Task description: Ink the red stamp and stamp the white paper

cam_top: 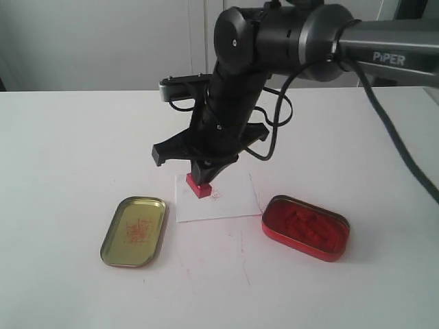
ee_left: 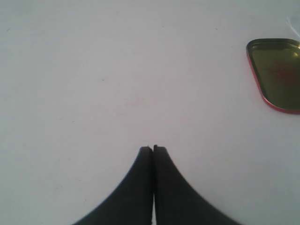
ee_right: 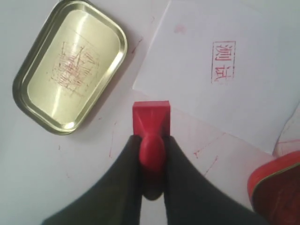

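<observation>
Right gripper (ee_right: 152, 139) pinching the red stamp (ee_right: 151, 116) over the far-left corner of the white paper (ee_right: 187, 75).
Its jaws are closing tight on the knob, leaving the oblong face free to print. The stamp is standing upright, long axis roughly level, face pointing down; contact with the paper is unclear. One red print (ee_right: 223, 62) is already showing. The left gripper (ee_left: 153, 149) is idling, closed and empty.

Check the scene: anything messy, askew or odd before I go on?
Yes. Thin red ink streaks mark the table beside the paper, and the gold lid has overlapping red prints inside. The paper bears one clean print. The stamp in the right pincer looks fine; nothing spilled.
</observation>
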Controlling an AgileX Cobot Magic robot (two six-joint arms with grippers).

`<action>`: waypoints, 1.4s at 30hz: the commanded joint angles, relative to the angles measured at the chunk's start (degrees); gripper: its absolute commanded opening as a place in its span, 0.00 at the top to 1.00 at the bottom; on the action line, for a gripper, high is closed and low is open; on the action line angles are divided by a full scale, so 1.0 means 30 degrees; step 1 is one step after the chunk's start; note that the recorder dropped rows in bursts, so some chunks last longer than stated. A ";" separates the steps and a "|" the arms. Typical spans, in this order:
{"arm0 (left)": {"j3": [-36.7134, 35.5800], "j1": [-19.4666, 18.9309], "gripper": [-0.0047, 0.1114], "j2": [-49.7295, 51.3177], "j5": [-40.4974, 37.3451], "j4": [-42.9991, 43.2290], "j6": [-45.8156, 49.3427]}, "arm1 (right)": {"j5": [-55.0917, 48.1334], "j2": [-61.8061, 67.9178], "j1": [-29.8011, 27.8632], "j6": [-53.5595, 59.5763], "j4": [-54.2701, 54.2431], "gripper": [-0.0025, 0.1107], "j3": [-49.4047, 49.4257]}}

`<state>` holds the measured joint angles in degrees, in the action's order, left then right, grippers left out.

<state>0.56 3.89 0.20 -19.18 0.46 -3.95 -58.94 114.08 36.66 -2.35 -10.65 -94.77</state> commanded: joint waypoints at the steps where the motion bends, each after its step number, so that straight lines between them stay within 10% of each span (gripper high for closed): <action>1: -0.0185 -0.0013 0.96 -0.0066 -0.0310 0.0003 -0.0035 | 0.1551 -0.1142 -0.0121 0.0302 -0.0279 0.98 0.2050; 26: -0.0185 -0.0013 0.96 -0.0066 -0.0310 0.0003 -0.0035 | 0.5255 -0.1554 -0.2715 1.0688 -1.5262 0.98 0.9851; 42: -0.0185 -0.0013 0.96 -0.0066 -0.0310 0.0003 -0.0035 | 0.6095 -0.0025 -0.2715 1.1383 -1.7081 0.98 1.0497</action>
<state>0.56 3.89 0.20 -19.18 0.46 -3.95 -40.91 113.84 28.91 31.07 -61.25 -63.47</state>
